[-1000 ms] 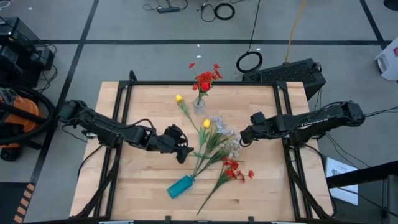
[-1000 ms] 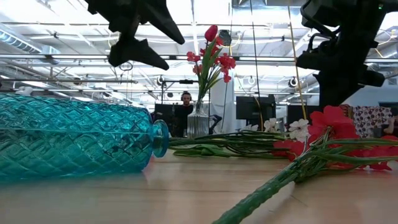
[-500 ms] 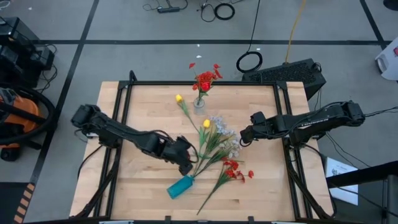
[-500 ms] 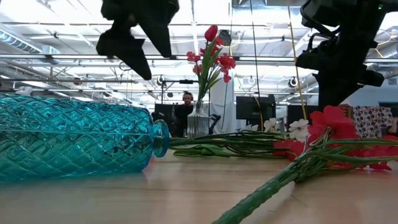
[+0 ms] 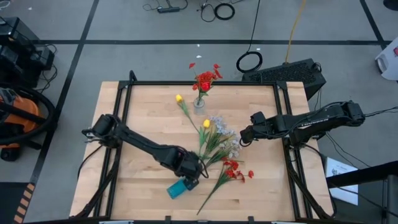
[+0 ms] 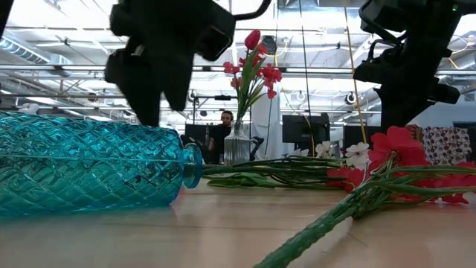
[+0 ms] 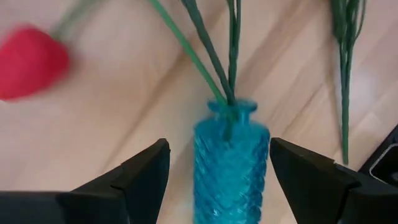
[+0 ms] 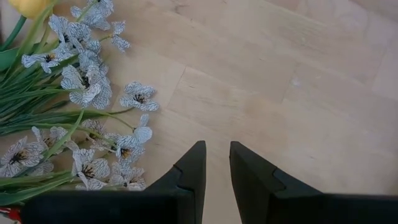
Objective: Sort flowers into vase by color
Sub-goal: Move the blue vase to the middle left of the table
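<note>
Teal vase [image 5: 179, 187]: lying on its side at the near middle of the table [image 5: 143, 118], green stems running into its mouth.
Left gripper [image 5: 191, 181]: over the teal vase's neck, fingers [image 7: 134, 177] spread wide either side of the glass, not touching.
Clear vase [image 5: 199, 103]: upright at the far middle, holding red flowers [image 5: 204, 79].
Loose flowers on the table: yellow buds [image 5: 206, 124], white sprays [image 5: 227, 142], red blooms [image 5: 234, 170], fanned right of centre.
Right gripper [image 5: 240, 140]: at the white sprays' right edge, fingers nearly together, holding nothing.
</note>
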Controlling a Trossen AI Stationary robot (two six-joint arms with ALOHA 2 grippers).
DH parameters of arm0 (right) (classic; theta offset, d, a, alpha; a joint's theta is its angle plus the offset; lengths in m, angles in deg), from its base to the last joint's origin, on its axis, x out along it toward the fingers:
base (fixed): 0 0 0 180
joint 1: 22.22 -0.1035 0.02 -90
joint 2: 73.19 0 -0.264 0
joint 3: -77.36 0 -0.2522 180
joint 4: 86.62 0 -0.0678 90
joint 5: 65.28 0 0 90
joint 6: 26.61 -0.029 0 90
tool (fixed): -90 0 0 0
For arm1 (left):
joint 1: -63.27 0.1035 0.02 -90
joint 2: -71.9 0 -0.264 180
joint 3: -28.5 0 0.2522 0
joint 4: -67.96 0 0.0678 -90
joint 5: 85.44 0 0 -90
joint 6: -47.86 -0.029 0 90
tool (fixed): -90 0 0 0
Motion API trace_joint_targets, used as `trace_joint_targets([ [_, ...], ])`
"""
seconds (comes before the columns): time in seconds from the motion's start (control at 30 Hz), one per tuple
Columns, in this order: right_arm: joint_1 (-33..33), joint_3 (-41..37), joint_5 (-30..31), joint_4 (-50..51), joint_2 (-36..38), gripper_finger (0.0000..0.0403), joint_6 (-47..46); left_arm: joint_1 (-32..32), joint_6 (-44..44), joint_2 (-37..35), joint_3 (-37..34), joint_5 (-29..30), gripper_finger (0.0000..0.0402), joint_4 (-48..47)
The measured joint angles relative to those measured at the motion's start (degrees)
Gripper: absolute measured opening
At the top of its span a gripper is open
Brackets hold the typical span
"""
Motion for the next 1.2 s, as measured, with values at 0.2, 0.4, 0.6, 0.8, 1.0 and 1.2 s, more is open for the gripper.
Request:
trace_joint_targets([
  [0.2,0.01,0.00,-0.04,-0.07,0.00,0.0063,-1.34,-2.71,2.57,1.21,0.04,-1.09,0.0280,0.12],
  [0.4,0.00,0.00,-0.09,-0.11,0.00,0.0063,-1.51,-3.98,2.79,1.20,0.04,1.07,0.0280,0.05],
  [0.6,0.00,0.00,-1.32,-0.09,0.00,0.0063,-1.49,-4.62,2.53,3.45,0.09,0.91,0.0280,-1.43],
  [0.8,0.00,0.00,-1.67,-0.12,-0.01,0.0063,-1.51,-4.68,2.36,6.89,0.26,-1.39,0.0281,-2.95],
  [1.0,-0.40,0.02,-2.80,-0.11,-0.02,0.0063,-1.51,-4.69,2.14,7.50,0.00,-0.69,0.0280,-10.40],
  [1.2,-1.17,0.02,-2.64,-0.07,-0.02,0.0063,-1.50,-6.53,-1.13,7.49,-0.02,-3.07,0.0280,-21.31],
])
